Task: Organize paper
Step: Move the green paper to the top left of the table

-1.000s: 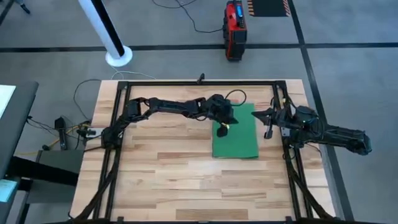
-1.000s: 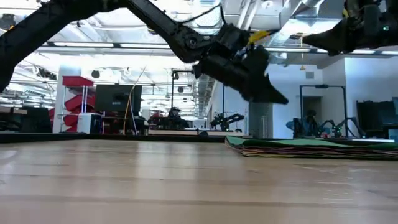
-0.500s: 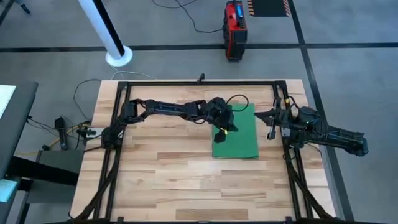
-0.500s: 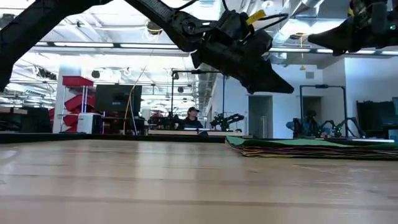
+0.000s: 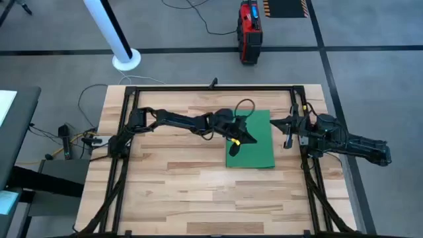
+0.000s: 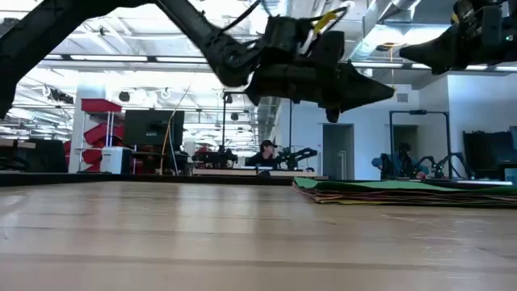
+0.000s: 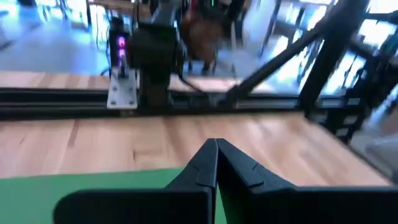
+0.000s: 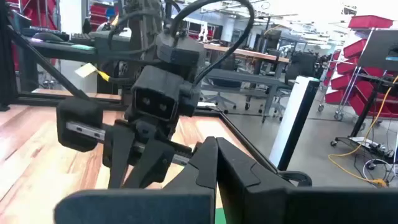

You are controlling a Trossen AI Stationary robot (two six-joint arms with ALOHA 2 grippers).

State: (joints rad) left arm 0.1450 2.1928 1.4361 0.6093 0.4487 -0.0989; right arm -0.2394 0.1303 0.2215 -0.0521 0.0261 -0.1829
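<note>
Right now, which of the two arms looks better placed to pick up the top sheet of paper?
Probably the left: the left gripper, shut, hovers over the green top sheet of the stack, while the right gripper, shut too, waits beside it.

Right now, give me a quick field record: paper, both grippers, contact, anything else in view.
paper: one stack on the right half of the table, green sheet on top; other colours show only as edges in the low view
left gripper: shut, above the stack, pointing roughly level
right gripper: shut, raised by the stack's right edge, waiting
contact: neither gripper touches the paper
background: a person sits beyond the table
</note>
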